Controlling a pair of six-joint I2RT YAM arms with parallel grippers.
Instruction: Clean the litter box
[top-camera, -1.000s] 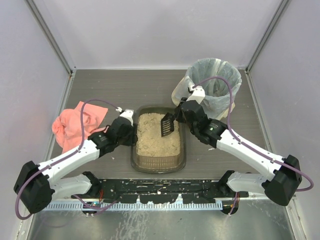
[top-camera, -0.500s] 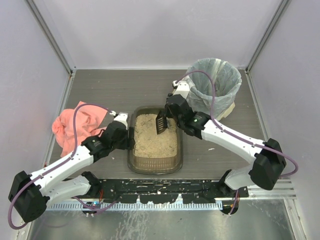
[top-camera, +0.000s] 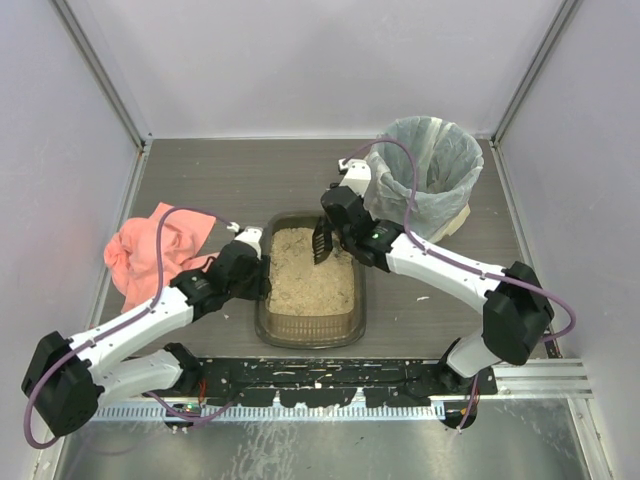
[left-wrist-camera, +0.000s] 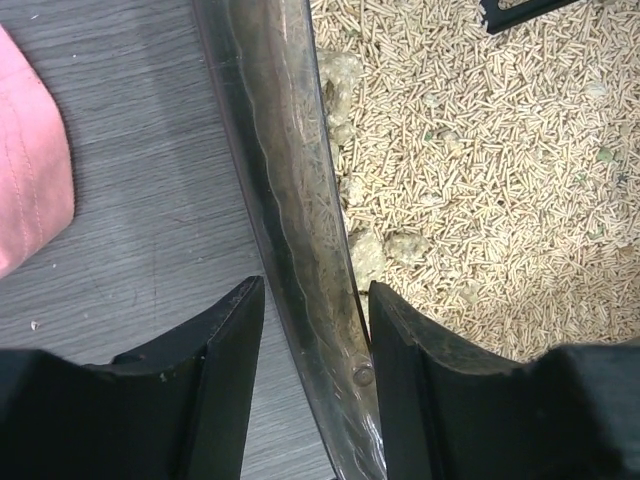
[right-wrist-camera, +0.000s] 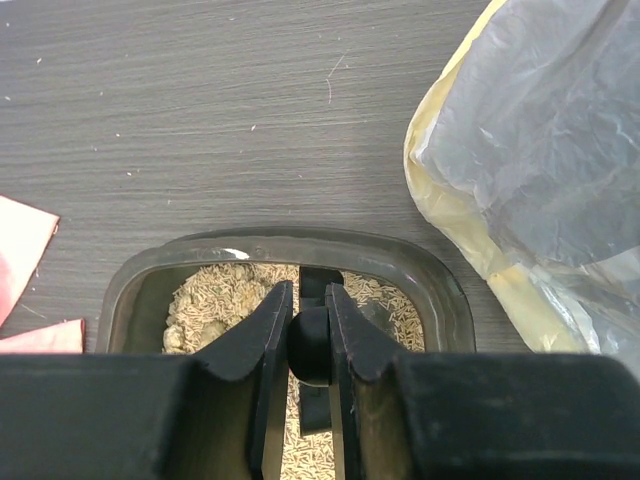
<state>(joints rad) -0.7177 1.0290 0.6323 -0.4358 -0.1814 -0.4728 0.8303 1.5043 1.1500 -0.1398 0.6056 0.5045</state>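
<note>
The litter box (top-camera: 310, 340) is a dark translucent tray of tan pellets with pale clumps (left-wrist-camera: 400, 245). My left gripper (top-camera: 258, 274) is part open astride its left wall (left-wrist-camera: 290, 180), one finger outside on the table side and one inside over the pellets. In the left wrist view the gripper (left-wrist-camera: 315, 290) sits about midway along that wall. My right gripper (top-camera: 335, 222) is shut on the handle of a black slotted scoop (top-camera: 322, 243), held over the far end of the box. The right wrist view shows the fingers (right-wrist-camera: 270, 330) clamped on the handle (right-wrist-camera: 312, 345) above the far rim (right-wrist-camera: 300, 243).
A round bin with a pale bag (top-camera: 425, 170) stands at the back right, close to the right arm; its bag (right-wrist-camera: 560, 150) fills the right of the right wrist view. A pink cloth (top-camera: 150, 250) lies left of the box, near the left arm.
My right gripper has carried the scoop leftward to the far end of the box. The box has slid slightly left, and my left gripper has shifted along its left wall.
</note>
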